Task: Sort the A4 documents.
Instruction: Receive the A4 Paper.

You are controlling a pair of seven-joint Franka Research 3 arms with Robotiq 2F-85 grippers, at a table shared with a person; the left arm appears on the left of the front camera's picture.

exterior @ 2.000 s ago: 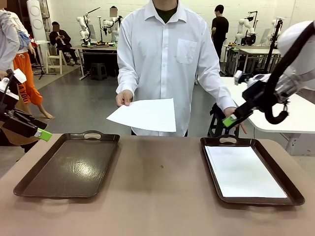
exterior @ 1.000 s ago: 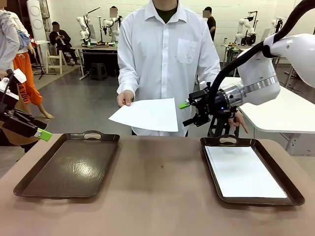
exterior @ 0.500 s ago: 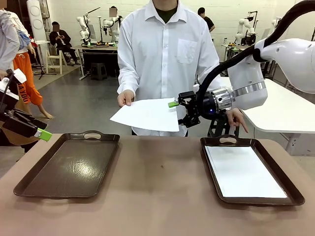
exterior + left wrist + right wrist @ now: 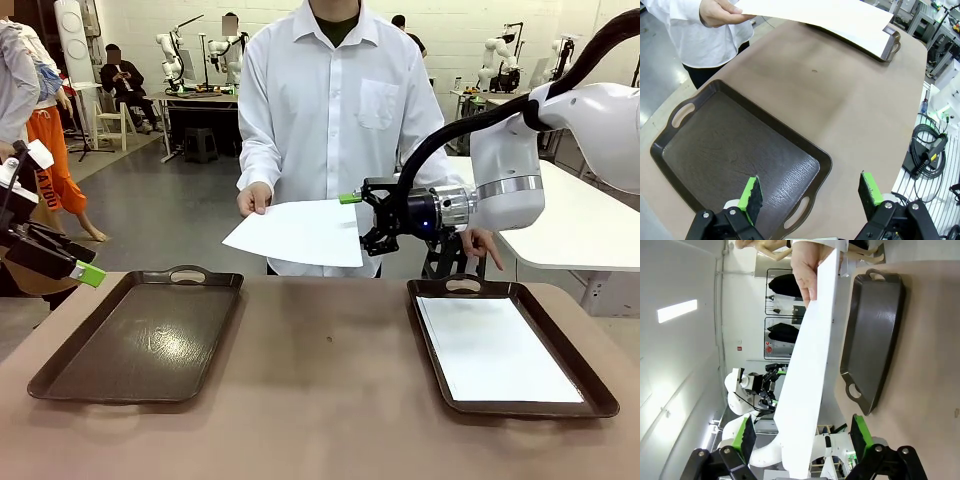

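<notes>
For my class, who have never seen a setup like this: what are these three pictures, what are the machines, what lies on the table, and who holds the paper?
Two white robot arms share a table with a person. The front view looks across the table. The other two come from cameras on each arm's wrist. Two brown trays lie there: the left tray holds nothing, the right tray holds a white sheet. The person's hand holds out another sheet. The right gripper is open around that sheet's edge, not yet clamped. The left gripper waits open over the left tray.

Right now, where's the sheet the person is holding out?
Front view: the held sheet is mid-air above the table's far edge, between the two trays, with the open right gripper at its right edge.
</notes>
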